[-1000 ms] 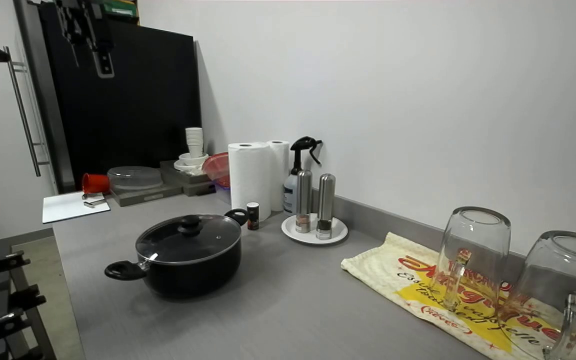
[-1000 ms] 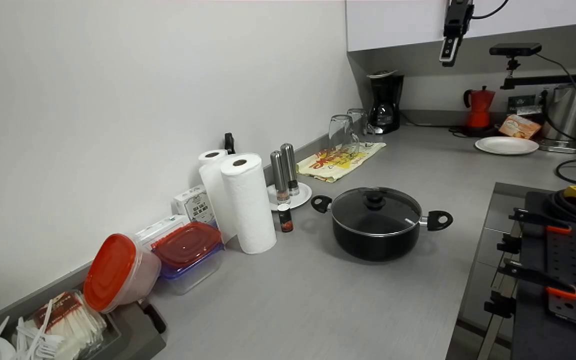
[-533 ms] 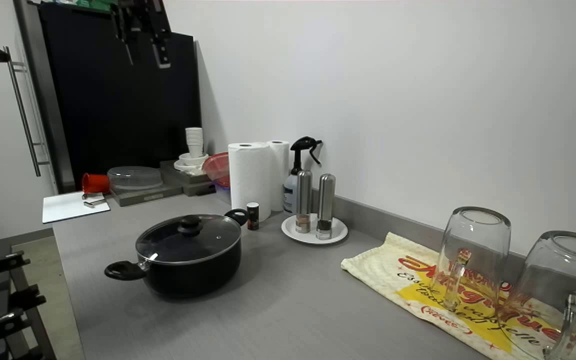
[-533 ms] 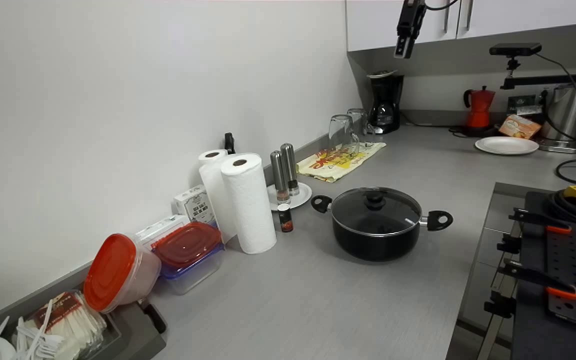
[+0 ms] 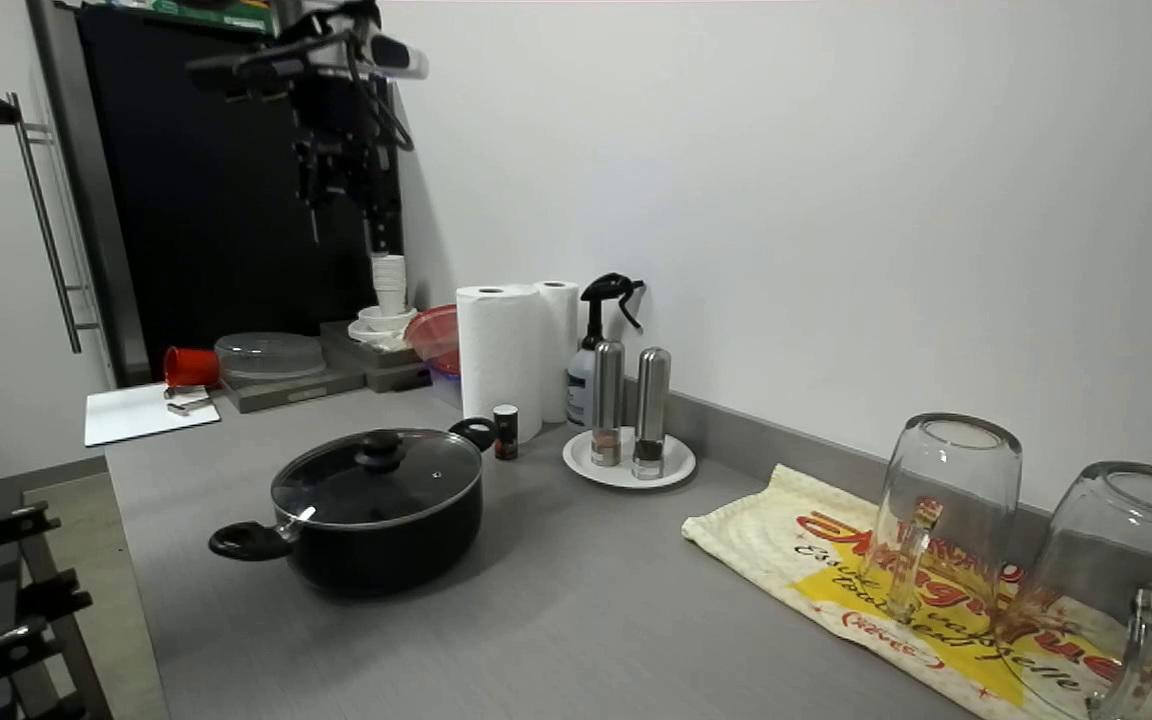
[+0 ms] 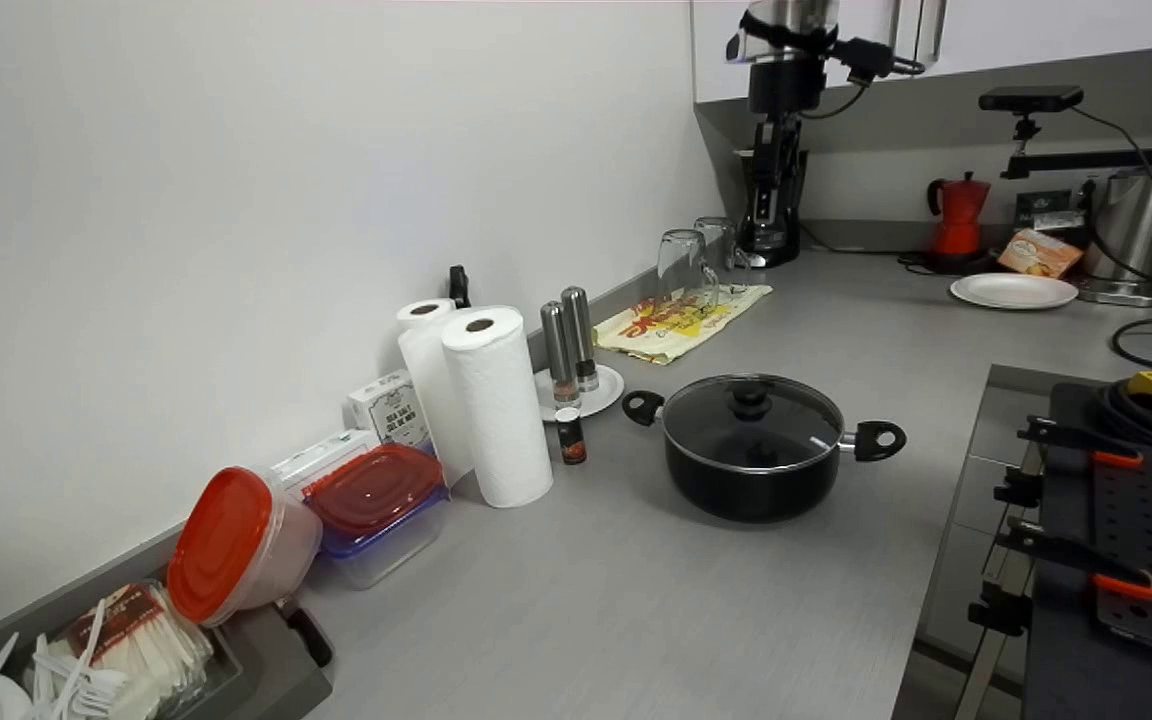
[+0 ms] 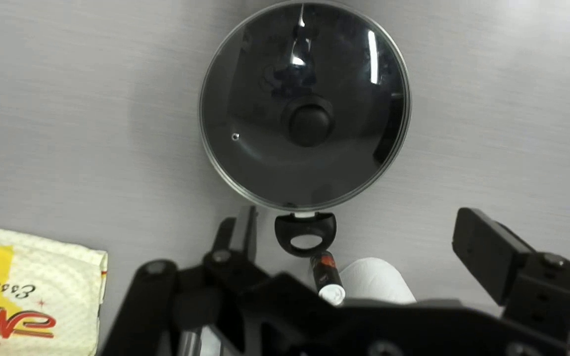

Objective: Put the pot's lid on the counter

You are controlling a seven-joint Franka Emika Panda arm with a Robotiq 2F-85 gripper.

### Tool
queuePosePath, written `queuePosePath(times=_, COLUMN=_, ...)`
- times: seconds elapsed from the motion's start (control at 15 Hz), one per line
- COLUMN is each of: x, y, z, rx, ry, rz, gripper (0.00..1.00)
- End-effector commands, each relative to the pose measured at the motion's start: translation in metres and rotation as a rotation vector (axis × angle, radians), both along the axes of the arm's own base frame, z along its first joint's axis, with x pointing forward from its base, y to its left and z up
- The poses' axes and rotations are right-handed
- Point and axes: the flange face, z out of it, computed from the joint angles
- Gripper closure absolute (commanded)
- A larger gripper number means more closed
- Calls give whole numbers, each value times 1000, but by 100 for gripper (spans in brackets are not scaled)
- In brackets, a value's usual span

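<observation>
The black pot stands on the grey counter with two short loop handles; the pot also shows in an exterior view. The glass lid lies on the pot, with a metal rim and a black knob. In the wrist view the lid and its knob fill the upper middle. My gripper is open and empty, pointing down, high above the counter and apart from the lid. In the wrist view my gripper has its fingers spread wide, below the knob in the picture.
A small dark jar stands by one pot handle. Paper towel rolls and two metal mills on a white plate stand along the wall. Upturned glass mugs stand on a printed cloth. Plastic tubs stand farther along.
My gripper has moved sideways toward the wall side, then come down lower, and more of the arm shows. The pot and lid have not moved.
</observation>
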Motion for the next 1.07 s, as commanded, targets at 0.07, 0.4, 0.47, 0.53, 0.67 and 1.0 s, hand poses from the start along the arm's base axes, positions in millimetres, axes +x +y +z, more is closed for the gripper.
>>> queuePosePath(times=0.07, x=4, y=7, z=-59, rx=29, ry=79, rz=-9, gripper=0)
queuePosePath(times=0.4, x=16, y=12, z=-106, rx=44, ry=151, rz=-17, gripper=0)
queuePosePath(times=0.47, x=20, y=13, z=-112, rx=46, ry=154, rz=-17, gripper=0)
queuePosePath(times=0.53, x=26, y=14, z=-118, rx=46, ry=157, rz=-18, gripper=0)
queuePosePath(times=0.67, x=42, y=14, z=-132, rx=32, ry=152, rz=-33, gripper=0)
queuePosePath(times=1.0, x=71, y=7, z=-159, rx=10, ry=120, rz=-101, gripper=0)
